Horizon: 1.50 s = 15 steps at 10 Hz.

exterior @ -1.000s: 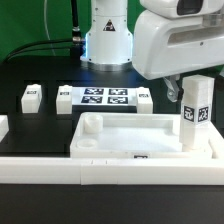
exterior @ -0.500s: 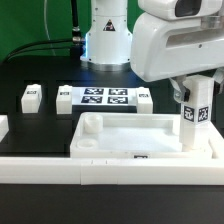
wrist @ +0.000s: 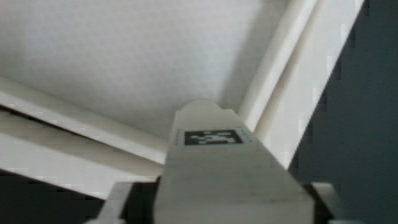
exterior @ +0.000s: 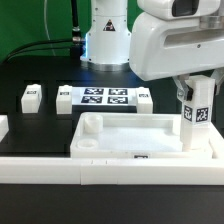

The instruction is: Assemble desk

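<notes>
White plastic parts sit along the far side of the black table. Reading the exterior view as a dial centred on the tabletop (exterior: 140, 138), a far-left leg (exterior: 30, 95) lies at about ten o'clock. A second leg (exterior: 65, 97) lies just inside it. The marker board (exterior: 105, 98) is at eleven, and a third leg (exterior: 144, 98) lies at twelve, just beside the board. Two round sockets show empty at the tray's nine o'clock end. The front rail (exterior: 60, 168) runs past at six.

At three o'clock the held leg (exterior: 198, 125) stands upright at the tray's right end. The gripper (exterior: 193, 95) is clamped on the leg's upper part, with a finger against each side and the jaws only as wide as the leg. The wrist view looks down the leg's tagged face to the tray rim below. The leg's foot is hidden behind the near rim, so I cannot tell whether it is in a socket or which corner it is at.

The step in hand looks like seating this leg. To do it well, I would keep the leg plumb and centre its foot over the socket before pressing. The push should go straight down or with a gentle twist, never sideways, since a tilted leg could jam or shove the light tray along the table. Let go only once the leg stands firm.
</notes>
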Available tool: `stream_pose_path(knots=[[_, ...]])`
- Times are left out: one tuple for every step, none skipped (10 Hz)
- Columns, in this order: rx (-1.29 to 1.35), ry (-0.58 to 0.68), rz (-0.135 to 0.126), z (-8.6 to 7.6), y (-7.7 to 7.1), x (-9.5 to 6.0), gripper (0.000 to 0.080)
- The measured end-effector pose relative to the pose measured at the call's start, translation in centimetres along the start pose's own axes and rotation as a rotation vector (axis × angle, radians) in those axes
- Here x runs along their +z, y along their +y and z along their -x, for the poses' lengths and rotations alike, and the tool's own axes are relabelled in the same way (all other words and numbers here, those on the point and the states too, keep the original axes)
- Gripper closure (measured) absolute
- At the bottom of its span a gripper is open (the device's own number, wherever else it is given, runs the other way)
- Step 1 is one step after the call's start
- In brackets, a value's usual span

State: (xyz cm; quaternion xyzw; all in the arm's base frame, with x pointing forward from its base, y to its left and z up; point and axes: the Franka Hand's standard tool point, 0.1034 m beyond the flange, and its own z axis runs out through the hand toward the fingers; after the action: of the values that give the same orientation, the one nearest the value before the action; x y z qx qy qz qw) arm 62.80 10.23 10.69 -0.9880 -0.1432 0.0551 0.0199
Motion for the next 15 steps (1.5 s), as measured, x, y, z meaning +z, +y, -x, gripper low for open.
stream_pose_path(knots=[[0.174,0.004,0.0,-0.1,-0.2,0.0,0.0512],[0.302,0.006,0.0,-0.2,-0.4,0.0,0.0512],[0.395,0.006,0.001,-0.2,-0.7,0.0,0.0512],[0.538,0.006,0.0,-0.3,-1.0,0.1,0.0512],[0.658,0.004,-0.01,-0.3,-1.2,0.1,0.0512],[0.806,-0.002,-0.035,-0.3,-1.3,0.1,0.0512],[0.901,-0.001,-0.043,-0.4,-1.3,0.1,0.0512],[0.941,-0.001,-0.045,-0.4,-1.4,0.1,0.0512],[1.012,-0.002,-0.046,-0.5,-1.4,0.1,0.0512],[1.046,-0.002,-0.047,-0.5,-1.5,0.1,0.0512],[1.12,-0.005,-0.05,-0.5,-1.6,0.1,0.0512],[1.15,-0.005,-0.051,-0.5,-1.6,0.1,0.0511],[1.287,0.008,-0.08,-0.8,-1.3,0.0,0.0511],[1.418,0.024,-0.12,-0.7,-0.9,0.2,0.0511],[1.499,0.035,-0.15,-0.6,-0.8,0.2,0.0511]])
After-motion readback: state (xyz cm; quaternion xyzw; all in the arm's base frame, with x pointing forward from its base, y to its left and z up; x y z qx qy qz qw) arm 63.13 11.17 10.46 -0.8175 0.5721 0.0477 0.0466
